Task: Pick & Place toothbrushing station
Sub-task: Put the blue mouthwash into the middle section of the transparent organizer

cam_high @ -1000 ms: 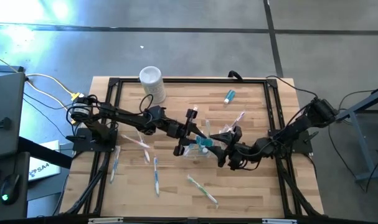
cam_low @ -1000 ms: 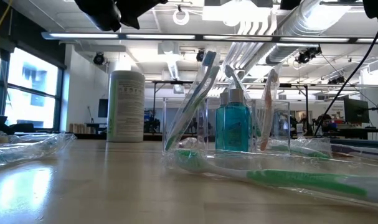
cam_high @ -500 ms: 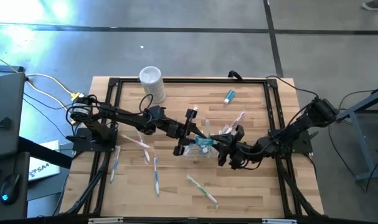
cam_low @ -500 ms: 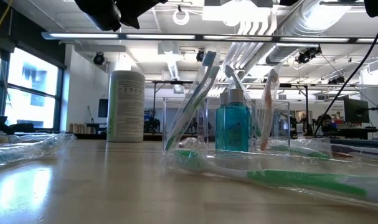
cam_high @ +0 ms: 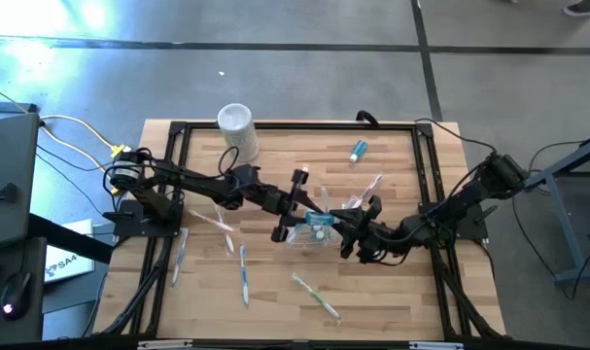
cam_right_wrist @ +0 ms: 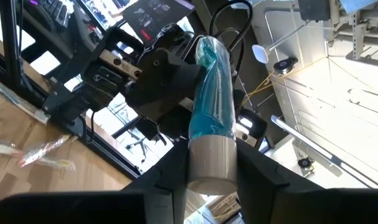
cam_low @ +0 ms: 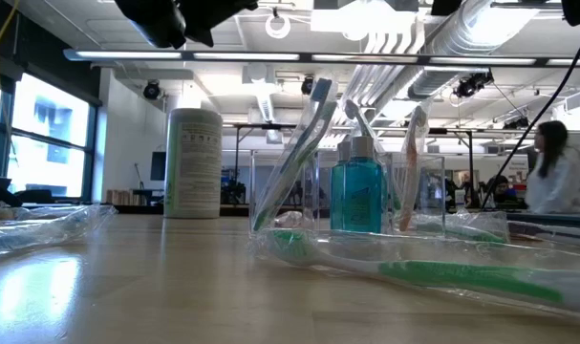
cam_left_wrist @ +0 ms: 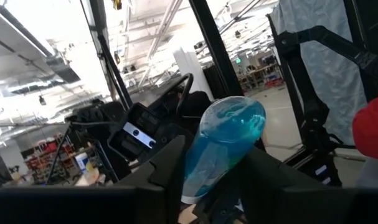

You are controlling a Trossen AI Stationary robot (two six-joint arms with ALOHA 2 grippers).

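A small teal mouthwash bottle [cam_high: 320, 220] with a white cap hangs in the air above the clear cup [cam_high: 307, 237] at mid-table. My left gripper [cam_high: 302, 212] and my right gripper [cam_high: 337, 227] are both shut on it, meeting from the two sides. In the low view the cup [cam_low: 270, 191] stands on the table. In it are leaning toothbrushes [cam_low: 304, 143] and an upright teal bottle [cam_low: 356, 196]. Wrapped toothbrushes [cam_high: 243, 277] lie flat on the wood, and one green one [cam_low: 433, 275] lies in front of the cup. My left gripper pinches the bottle's teal body [cam_left_wrist: 207, 163] between its two fingers, which lie across the bottle. The wide flat end [cam_left_wrist: 233, 117] sticks out beyond them, and the bottle is clear of the table. My right gripper pinches the bottle's white cap end [cam_right_wrist: 212, 163] between its two fingers. The bottle runs on along the fingers, away toward the left gripper, and hangs above the cup, touching nothing else.
A tall white cylinder [cam_high: 237, 126] stands at the far left of the table. A second teal bottle [cam_high: 358, 150] and a pink toothbrush [cam_high: 372, 185] lie toward the far right. Black frame rails [cam_high: 295, 126] border the wood. A person in white [cam_low: 555, 172] stands in the room behind.
Both arms have kept their places over the cup, with the bottle between them. A person in white has come into the room at the right of the low view.
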